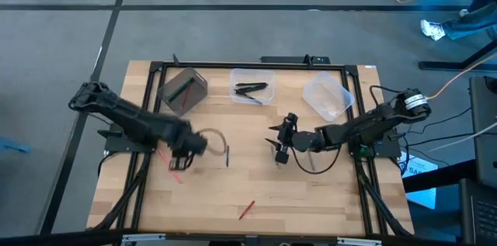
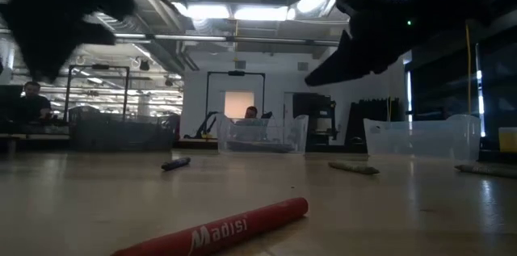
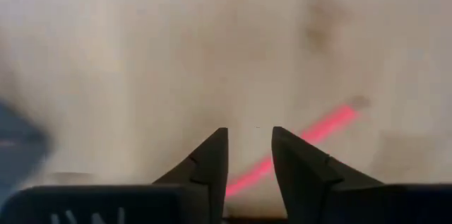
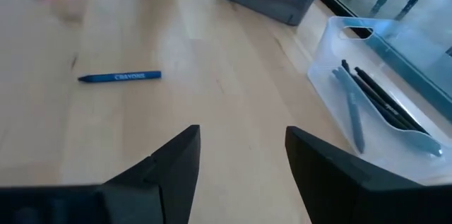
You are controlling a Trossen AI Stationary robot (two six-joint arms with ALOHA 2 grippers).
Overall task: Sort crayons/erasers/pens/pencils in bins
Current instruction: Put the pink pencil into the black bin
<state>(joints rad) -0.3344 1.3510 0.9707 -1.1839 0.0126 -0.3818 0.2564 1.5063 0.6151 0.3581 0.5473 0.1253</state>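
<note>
While "CRAYONS" reads on the blue crayon (image 4: 120,77) ahead of the right pincer (image 4: 242,155), which gapes wide and empty, the left pincer (image 3: 249,155) hangs partly parted over the surface (image 3: 176,54), gripping nothing, a pink pencil (image 3: 318,128) lying under its tips.

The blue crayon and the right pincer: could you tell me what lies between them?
Nothing: in the right wrist view only bare wooden table separates the blue crayon from the open right pincer.

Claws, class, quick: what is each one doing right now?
Left claw: open, empty, above a pink stick.
Right claw: open, empty, over bare table.
</note>
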